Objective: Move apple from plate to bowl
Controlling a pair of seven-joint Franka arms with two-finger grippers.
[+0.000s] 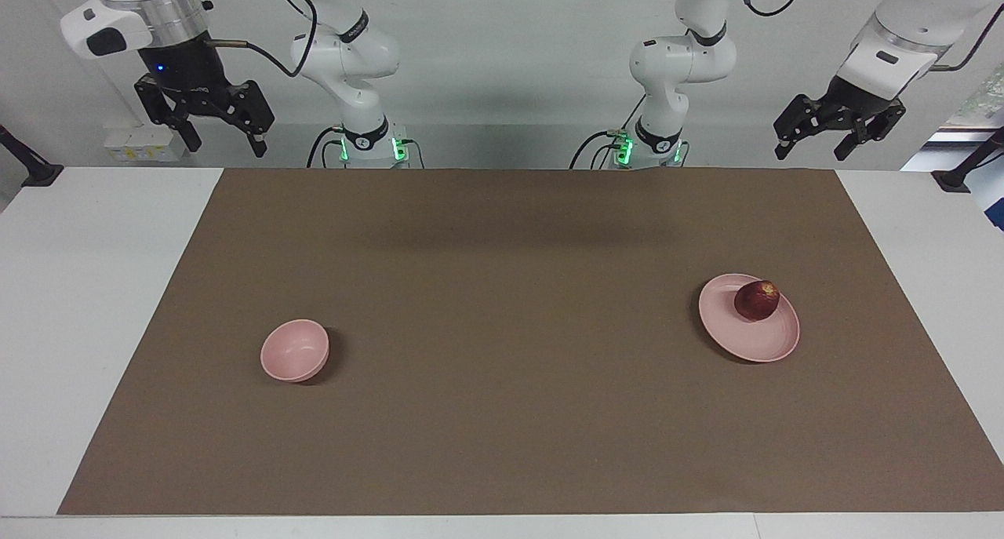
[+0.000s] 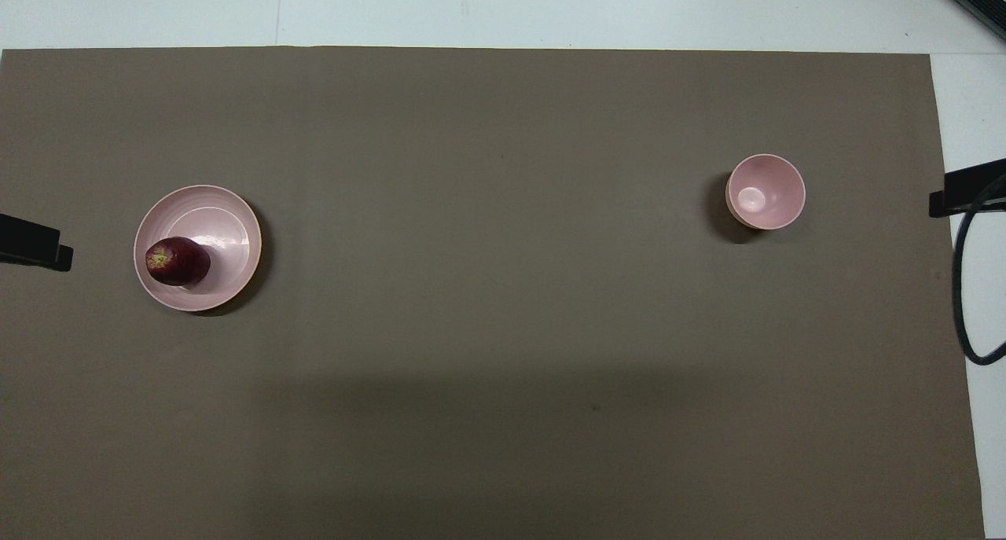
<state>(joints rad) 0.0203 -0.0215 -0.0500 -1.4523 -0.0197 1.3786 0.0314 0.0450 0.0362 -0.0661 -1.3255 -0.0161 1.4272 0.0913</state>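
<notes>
In the facing view, the left gripper (image 1: 836,140) hangs in the air with its fingers spread and nothing between them, raised above the left arm's end of the table, at the robots' edge. The plate (image 1: 765,347) lies on the brown mat (image 1: 502,413) below that gripper and farther from the robots than it, and the apple (image 1: 757,300) rests on the plate, on the part of it nearest the robots and toward the left arm's end. The right gripper (image 1: 221,139) also hangs raised, fingers spread and empty, above the right arm's end of the table by the robots' edge. The bowl (image 1: 295,351) stands upright on the mat below it and farther out, well apart from the plate and apple. Both arms wait. In the overhead view, neither gripper's fingertips can be made out. The apple (image 2: 178,262) sits on the plate (image 2: 228,210) toward the left arm's end of the mat (image 2: 503,367), off the plate's middle, while the bowl (image 2: 765,191) stands empty toward the right arm's end.
</notes>
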